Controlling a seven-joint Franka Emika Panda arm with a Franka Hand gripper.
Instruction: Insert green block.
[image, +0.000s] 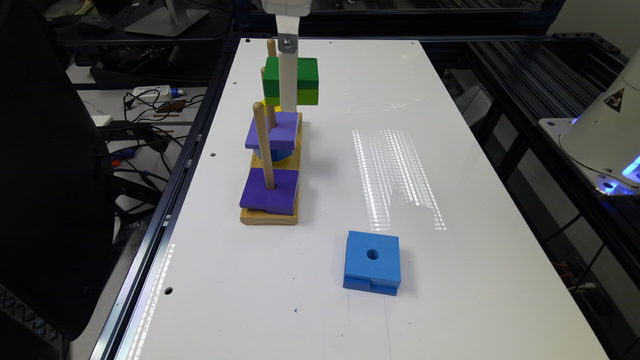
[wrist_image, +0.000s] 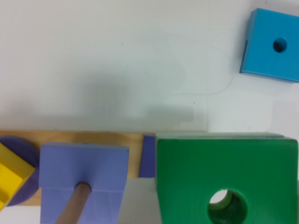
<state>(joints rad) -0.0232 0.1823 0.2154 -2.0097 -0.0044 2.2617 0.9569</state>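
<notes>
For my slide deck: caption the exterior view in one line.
Tool carrying the green block above a wooden peg stand stacked with purple squares; blue block lies apart on the white table.

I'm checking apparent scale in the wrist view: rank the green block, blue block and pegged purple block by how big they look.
1. green block, though nearest the camera
2. purple block
3. blue block
</notes>
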